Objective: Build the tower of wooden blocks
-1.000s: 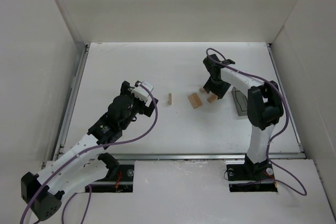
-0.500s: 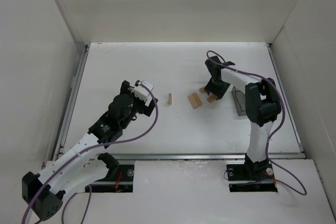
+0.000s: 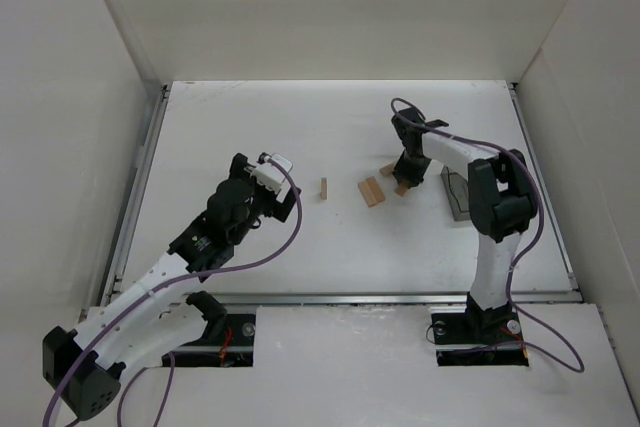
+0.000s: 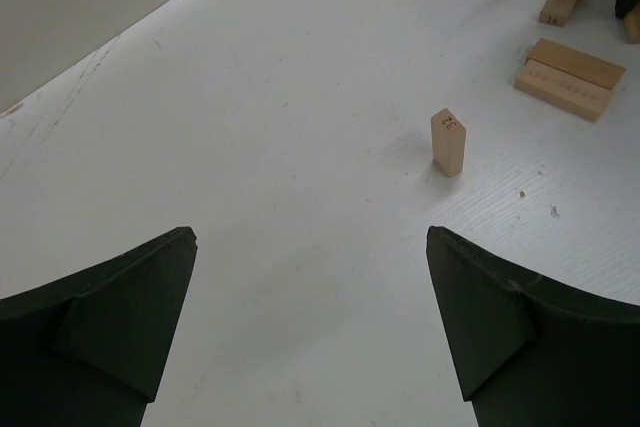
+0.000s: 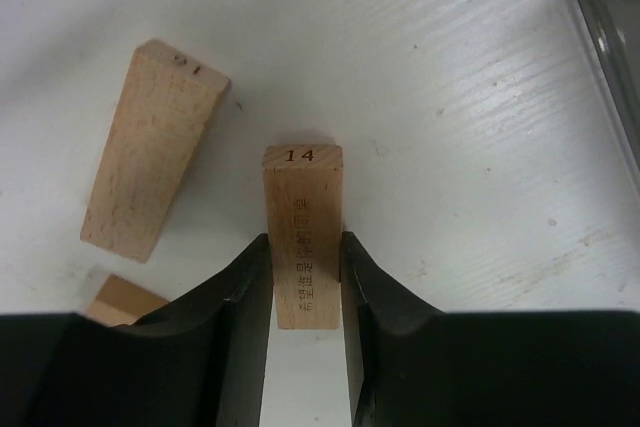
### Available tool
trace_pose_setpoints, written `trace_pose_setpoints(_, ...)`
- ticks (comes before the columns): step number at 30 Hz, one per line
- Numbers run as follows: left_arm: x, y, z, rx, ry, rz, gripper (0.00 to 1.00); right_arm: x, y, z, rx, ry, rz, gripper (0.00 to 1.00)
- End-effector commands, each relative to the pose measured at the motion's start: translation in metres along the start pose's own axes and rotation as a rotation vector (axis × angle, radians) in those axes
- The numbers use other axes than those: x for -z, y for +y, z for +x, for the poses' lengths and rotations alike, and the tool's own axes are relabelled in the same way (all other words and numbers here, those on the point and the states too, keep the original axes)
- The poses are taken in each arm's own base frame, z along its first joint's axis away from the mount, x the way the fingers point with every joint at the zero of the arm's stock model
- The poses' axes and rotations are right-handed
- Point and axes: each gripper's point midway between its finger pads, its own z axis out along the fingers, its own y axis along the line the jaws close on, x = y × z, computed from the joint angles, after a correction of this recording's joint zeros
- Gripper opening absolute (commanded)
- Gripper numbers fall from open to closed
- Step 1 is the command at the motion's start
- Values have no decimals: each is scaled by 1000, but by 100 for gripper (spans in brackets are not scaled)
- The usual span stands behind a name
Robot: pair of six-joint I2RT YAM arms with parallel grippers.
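Several light tan wooden planks lie apart on the white table, with no tower standing. One plank (image 3: 323, 188) stands on its end, marked 32 in the left wrist view (image 4: 447, 142). Two planks lie side by side (image 3: 372, 192), also in the left wrist view (image 4: 568, 77). My right gripper (image 5: 303, 239) is shut on a plank marked 14 (image 5: 302, 197), which rests on the table (image 3: 403, 188). Another plank (image 5: 152, 152) lies just left of it (image 3: 386, 171). My left gripper (image 4: 310, 237) is open and empty, well short of the upright plank (image 3: 283, 190).
A small grey translucent bin (image 3: 458, 194) stands just right of the right gripper; its corner shows in the right wrist view (image 5: 615, 37). White walls enclose the table on the left, back and right. A plank's corner (image 5: 125, 299) peeks out beside the right gripper's left finger.
The right arm has shifted slightly left while its gripper stays low at the plank beside the bin. The left arm and the other planks have not moved.
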Motion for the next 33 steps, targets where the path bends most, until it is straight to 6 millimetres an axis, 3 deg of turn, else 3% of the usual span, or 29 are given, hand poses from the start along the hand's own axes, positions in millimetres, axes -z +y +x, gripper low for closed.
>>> trace_pose_setpoints(1,4,2,-31,6,-80,21,99,36,11,-21,101,-85,-130,0)
trace_pose_setpoints(2,2,0,-34,-5,-83,33,99,44,18,-27,131,-118,-186,0)
trace_pose_setpoints(3,3,-1,-39,-3,-96,44,99,71,24,-38,160,-173,-264,0)
trace_pose_setpoints(6,2,-10,-55,-25,-128,111,99,123,43,-43,319,-310,-447,0)
trace_pose_setpoints(7,4,-13,-62,-25,-142,136,99,163,42,-52,380,-420,-521,0)
trace_pose_setpoints(9,3,-30,-75,-83,-181,245,99,200,51,-46,466,-542,-648,0)
trace_pose_setpoints(10,7,-33,-94,-98,-225,276,99,237,45,-47,490,-639,-721,0)
trace_pose_setpoints(13,18,-55,-135,-170,-339,440,99,273,45,-29,656,-780,-851,0)
trace_pose_setpoints(14,22,-61,-144,-190,-360,487,99,295,38,-26,683,-845,-898,0)
trace_pose_setpoints(15,31,-76,-154,-212,-403,589,99,305,39,-15,773,-879,-952,0)
trace_pose_setpoints(17,38,-87,-177,-241,-461,679,99,324,34,0,855,-951,-1026,0)
trace_pose_setpoints(18,48,-100,-182,-249,-491,779,99,329,34,9,941,-994,-1048,0)
trace_pose_setpoints(22,61,-122,-205,-267,-558,967,98,353,27,50,1162,-1082,-1196,0)
trace_pose_setpoints(23,65,-124,-205,-269,-567,994,98,347,27,51,1173,-1077,-1189,0)
trace_pose_setpoints(25,71,-131,-205,-286,-590,1058,96,356,25,57,1202,-1104,-1214,0)
trace_pose_setpoints(30,60,-146,-197,-328,-582,1115,93,358,27,86,1313,-1101,-1307,0)
trace_pose_setpoints(33,58,-156,-186,-376,-561,1167,91,361,28,91,1332,-1102,-1327,0)
